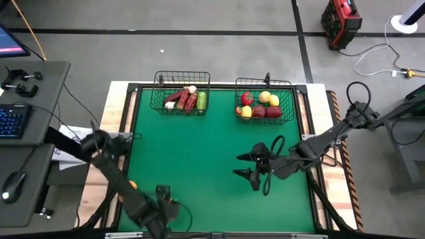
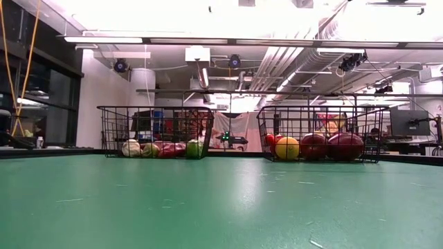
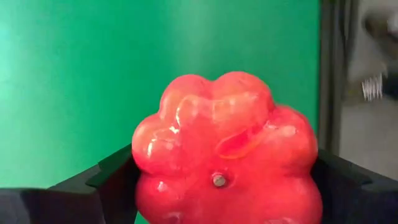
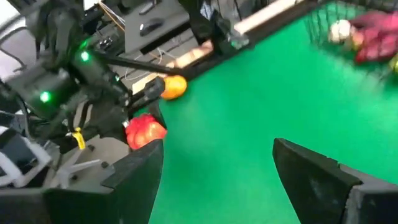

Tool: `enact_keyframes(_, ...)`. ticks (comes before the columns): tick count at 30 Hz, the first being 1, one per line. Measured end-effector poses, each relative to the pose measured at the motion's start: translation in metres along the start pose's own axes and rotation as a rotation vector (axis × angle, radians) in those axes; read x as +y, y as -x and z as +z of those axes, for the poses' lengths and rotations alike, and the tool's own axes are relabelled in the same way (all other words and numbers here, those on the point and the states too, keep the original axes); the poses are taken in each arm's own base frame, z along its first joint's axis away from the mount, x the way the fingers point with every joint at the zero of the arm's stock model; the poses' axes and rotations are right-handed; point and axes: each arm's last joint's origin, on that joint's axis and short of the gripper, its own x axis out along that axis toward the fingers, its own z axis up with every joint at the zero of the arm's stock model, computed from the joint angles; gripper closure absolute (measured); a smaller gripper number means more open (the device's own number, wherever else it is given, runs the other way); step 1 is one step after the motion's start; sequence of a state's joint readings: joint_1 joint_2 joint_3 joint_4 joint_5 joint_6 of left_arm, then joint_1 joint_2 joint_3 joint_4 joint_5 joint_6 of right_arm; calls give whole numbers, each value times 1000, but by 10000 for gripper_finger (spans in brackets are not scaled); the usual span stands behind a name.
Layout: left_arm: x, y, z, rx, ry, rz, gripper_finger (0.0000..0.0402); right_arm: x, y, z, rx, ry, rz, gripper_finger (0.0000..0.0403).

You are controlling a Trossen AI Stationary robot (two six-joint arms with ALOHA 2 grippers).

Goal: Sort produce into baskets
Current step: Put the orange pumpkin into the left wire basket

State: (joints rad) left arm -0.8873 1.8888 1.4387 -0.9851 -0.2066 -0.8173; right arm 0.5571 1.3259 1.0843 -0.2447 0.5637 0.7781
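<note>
My left gripper (image 1: 163, 197) is at the table's near left corner, shut on a red toy bell pepper (image 3: 224, 143), which also shows in the right wrist view (image 4: 145, 132). An orange fruit (image 1: 132, 184) lies at the table's left edge beside that arm. Two black wire baskets stand at the far edge. The left one (image 1: 179, 93) holds red, green and white pieces. The right one (image 1: 264, 99) holds red and yellow pieces. My right gripper (image 1: 244, 166) hovers open over the table's middle right, pointing left, with nothing between its fingers. My left gripper pinches the red pepper between its two fingers (image 3: 115, 180), one on each of two opposite sides (image 3: 146, 177). The fingers point steeply down from above. The pepper's lobed end with a small metal dot faces the wrist camera. Whether its underside is off the table I cannot tell.
Bare green mat (image 1: 199, 153) spreads between the grippers and the baskets. In the low view both baskets (image 2: 156, 131) (image 2: 318, 131) stand on the far mat. A desk with keyboard and mouse (image 1: 13, 119) sits off the table's left.
</note>
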Motion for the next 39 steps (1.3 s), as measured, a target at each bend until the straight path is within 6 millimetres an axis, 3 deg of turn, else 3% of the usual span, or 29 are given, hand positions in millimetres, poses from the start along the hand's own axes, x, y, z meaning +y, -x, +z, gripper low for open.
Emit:
enact_keyframes(4, 39, 28, 26, -158, 121, 62, 81, -1, 15, 10, -60, 68, -5, 107)
enact_keyframes(8, 93, 44, 56, -309, 309, 192, 81, -3, 36, 23, -169, 133, -50, 107)
enact_keyframes(15, 201, 36, 111, -444, 525, 328, 77, -14, 68, 44, -398, 141, -256, 107)
enact_keyframes(20, 284, 36, 152, -683, 575, 265, 75, -26, 85, 53, -465, 133, -361, 107)
enact_keyframes(23, 333, 41, 162, -829, 586, 237, 74, -33, 94, 58, -485, 129, -402, 107)
enact_keyframes(27, 386, 44, 156, -869, 578, 282, 73, -44, 100, 64, -515, 120, -473, 107)
enact_keyframes(32, 443, 45, 122, -722, 585, 338, 72, -57, 99, 74, -557, 70, -558, 107)
enact_keyframes(39, 489, 50, 65, -462, 649, 333, 71, -74, 91, 84, -596, -34, -619, 107)
